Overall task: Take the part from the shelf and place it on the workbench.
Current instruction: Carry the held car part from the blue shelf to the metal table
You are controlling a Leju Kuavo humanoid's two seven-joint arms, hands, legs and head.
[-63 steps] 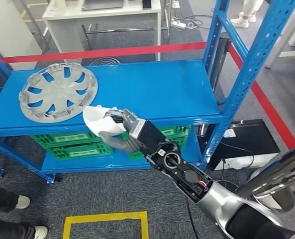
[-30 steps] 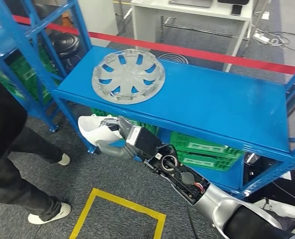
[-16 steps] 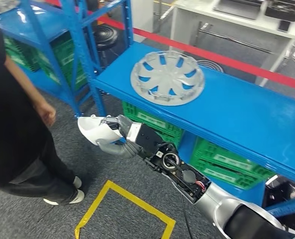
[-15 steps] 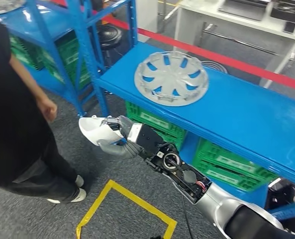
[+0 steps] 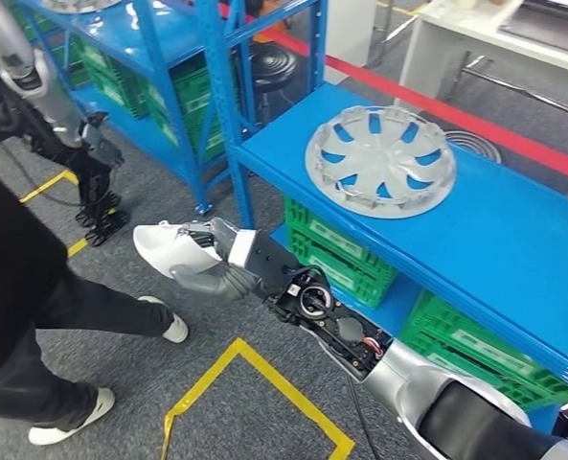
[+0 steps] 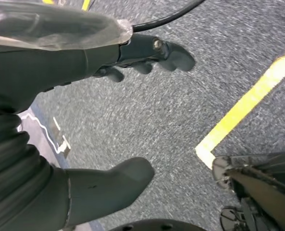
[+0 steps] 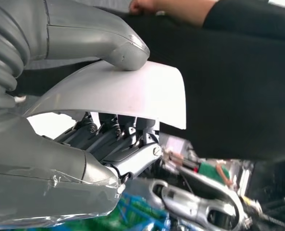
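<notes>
The big blue shelf (image 5: 483, 240) is the landmark here. A round grey wheel cover (image 5: 379, 161) lies flat on top of the shelf. Green crates (image 5: 338, 259) sit on the lower level, under the wheel cover. A second blue shelf (image 5: 158, 57) stands behind the first one, further back.

A person in black clothes (image 5: 13, 287) stands on the grey floor in front of the shelf, off to the side, with white shoes (image 5: 167, 326). Yellow tape (image 5: 266, 383) makes a box shape on the floor in front of the shelf.

The right hand (image 5: 219, 264) reaches out in front of the shelf, away from its edge. It holds the white part (image 5: 169, 251) up in the air over the floor. The thumb (image 7: 97, 41) presses on one side of the part, and the dark fingers (image 7: 111, 139) press on the other side, so the part is pinched between them.

The left hand (image 6: 97, 120) hangs over the floor. Its fingers (image 6: 152, 53) are apart from the thumb and hold nothing.
</notes>
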